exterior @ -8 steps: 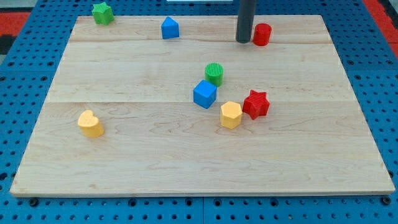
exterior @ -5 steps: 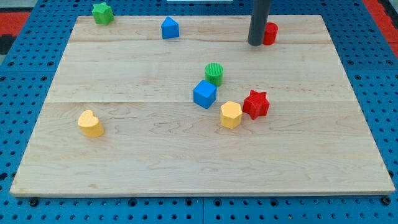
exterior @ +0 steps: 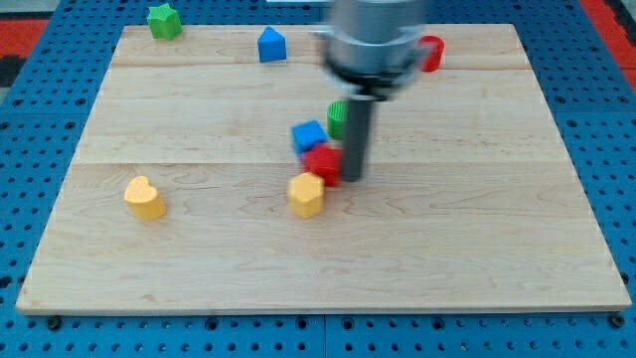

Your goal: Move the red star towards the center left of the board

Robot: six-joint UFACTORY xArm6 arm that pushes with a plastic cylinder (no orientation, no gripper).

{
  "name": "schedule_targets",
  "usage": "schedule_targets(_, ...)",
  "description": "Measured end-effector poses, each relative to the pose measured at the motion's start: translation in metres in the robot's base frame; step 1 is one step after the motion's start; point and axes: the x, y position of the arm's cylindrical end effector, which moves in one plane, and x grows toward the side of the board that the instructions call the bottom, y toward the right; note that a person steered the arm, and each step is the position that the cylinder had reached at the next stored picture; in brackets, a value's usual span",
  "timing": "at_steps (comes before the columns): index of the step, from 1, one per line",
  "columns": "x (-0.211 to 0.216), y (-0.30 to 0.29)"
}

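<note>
The red star [exterior: 321, 162] lies near the board's middle, between the blue cube [exterior: 309, 135] above it and the yellow hexagon block [exterior: 306, 195] below it, touching or nearly touching both. My tip [exterior: 354, 180] is down on the board right against the star's right side. The rod rises from it to the blurred arm body at the view's top. The green cylinder [exterior: 336, 118] is partly hidden behind the rod.
A yellow heart [exterior: 145, 198] lies at the left. A green star [exterior: 163, 20] sits at the top left corner, a blue house-shaped block [exterior: 271, 45] at the top middle, a red cylinder [exterior: 431, 52] at the top right.
My tip has moved from beside the red cylinder to the red star's right side. The star, the yellow hexagon and the blue cube have shifted left.
</note>
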Motion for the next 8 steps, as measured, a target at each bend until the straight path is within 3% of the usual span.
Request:
schedule_targets(3,0.011,-0.073)
schedule_targets(5,-0.055,-0.134)
schedule_targets(6,-0.069,-0.083)
schedule_targets(8,-0.089,-0.169)
